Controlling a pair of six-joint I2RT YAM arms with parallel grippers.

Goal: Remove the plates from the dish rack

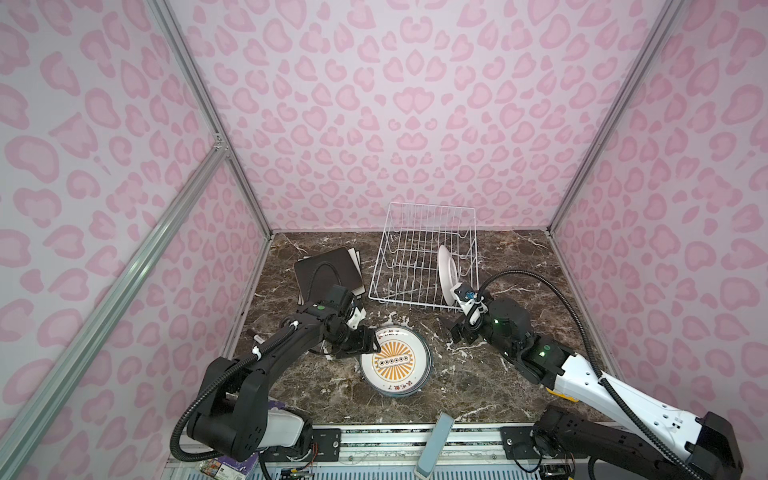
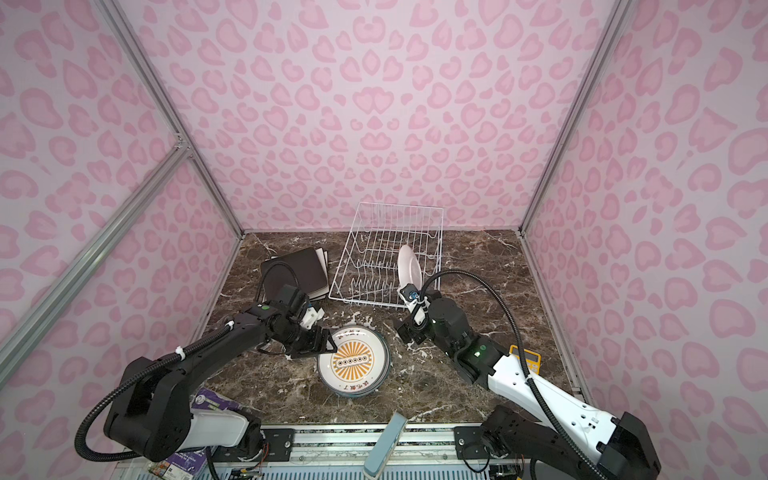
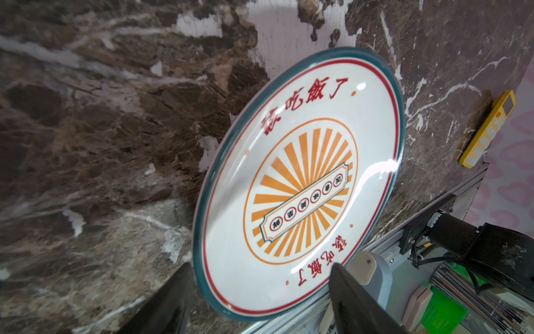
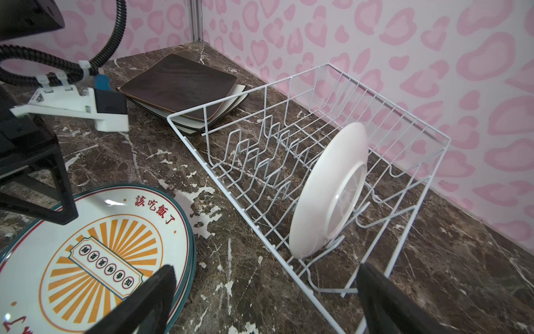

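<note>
The white wire dish rack (image 1: 380,253) (image 2: 345,251) (image 4: 260,86) stands at the back of the marble table. One white round plate (image 1: 447,274) (image 2: 409,264) (image 4: 326,191) leans on edge at its right end, underside showing. Round printed plates with grey-blue rims (image 1: 395,360) (image 2: 354,360) (image 3: 300,185) (image 4: 86,260) lie stacked in front of the rack. A dark brown square plate (image 1: 328,272) (image 2: 297,272) (image 4: 179,86) tops cream ones left of the rack. My left gripper (image 1: 376,341) (image 2: 332,341) (image 3: 261,266) is open, its fingers straddling the top round plate's left rim. My right gripper (image 1: 463,334) (image 2: 409,334) (image 4: 267,267) is open over bare table by the rack's front right corner.
A yellow device (image 2: 525,357) (image 3: 488,130) lies on the table at the right, under my right arm. A grey-blue block (image 1: 436,440) rests on the metal rail at the front edge. Pink patterned walls close in the table on three sides.
</note>
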